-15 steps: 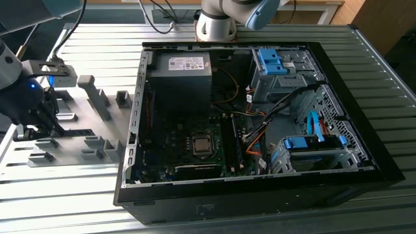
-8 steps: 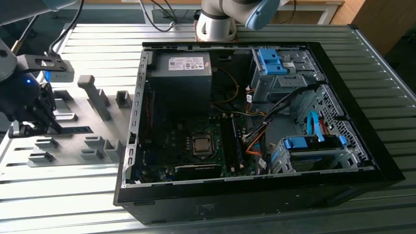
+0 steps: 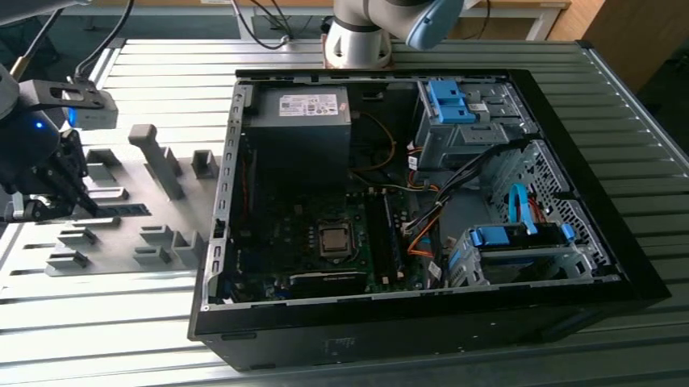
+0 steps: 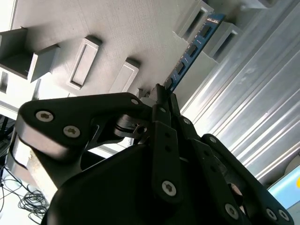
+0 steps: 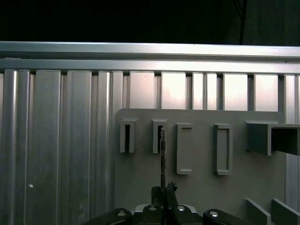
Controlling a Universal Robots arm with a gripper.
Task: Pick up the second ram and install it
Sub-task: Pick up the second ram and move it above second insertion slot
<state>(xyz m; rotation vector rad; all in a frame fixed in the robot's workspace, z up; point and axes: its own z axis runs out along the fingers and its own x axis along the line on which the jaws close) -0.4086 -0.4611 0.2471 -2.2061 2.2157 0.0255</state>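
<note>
Second ram (image 4: 190,54) above grey holder (image 4: 117,28), gripper (image 4: 161,93) clamping it

second ram (image 4: 191,52): blue stick, edge-on, above grey holder (image 4: 131,28)

Bright daylight glares off the ribbed metal table (image 3: 161,64), while the open computer case (image 3: 431,339) lies shadowed inside.
</note>
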